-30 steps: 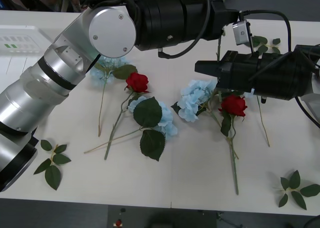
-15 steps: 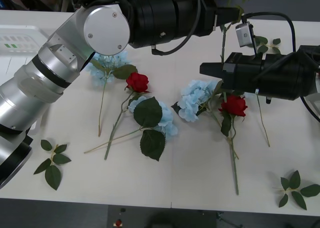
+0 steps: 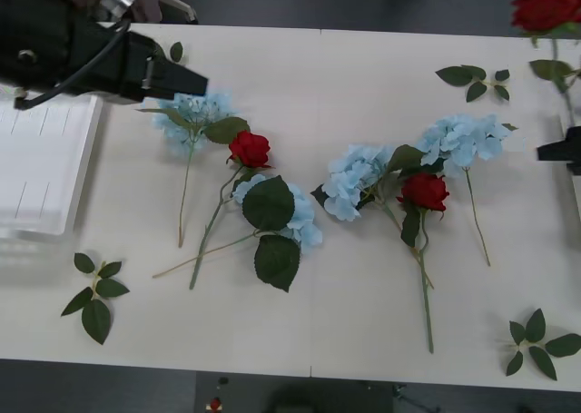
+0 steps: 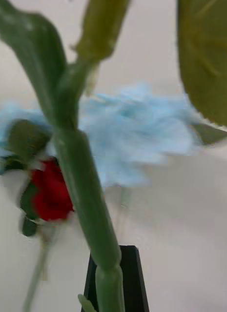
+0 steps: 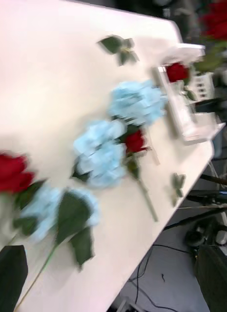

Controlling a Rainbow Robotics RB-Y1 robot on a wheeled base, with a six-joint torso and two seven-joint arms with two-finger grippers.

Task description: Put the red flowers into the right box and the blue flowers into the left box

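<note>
Left arm (image 3: pixel 82 54) far left; right hand (image 3: pixel 561 150) far right.

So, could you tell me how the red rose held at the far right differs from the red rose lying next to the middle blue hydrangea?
The held rose is lifted off the table by the right gripper, clamped on its stem, while the lying rose rests flat on the table. The held rose's head is cut off by the picture edge; the lying one shows whole, stem included. Both are deep red with green stems.
</note>
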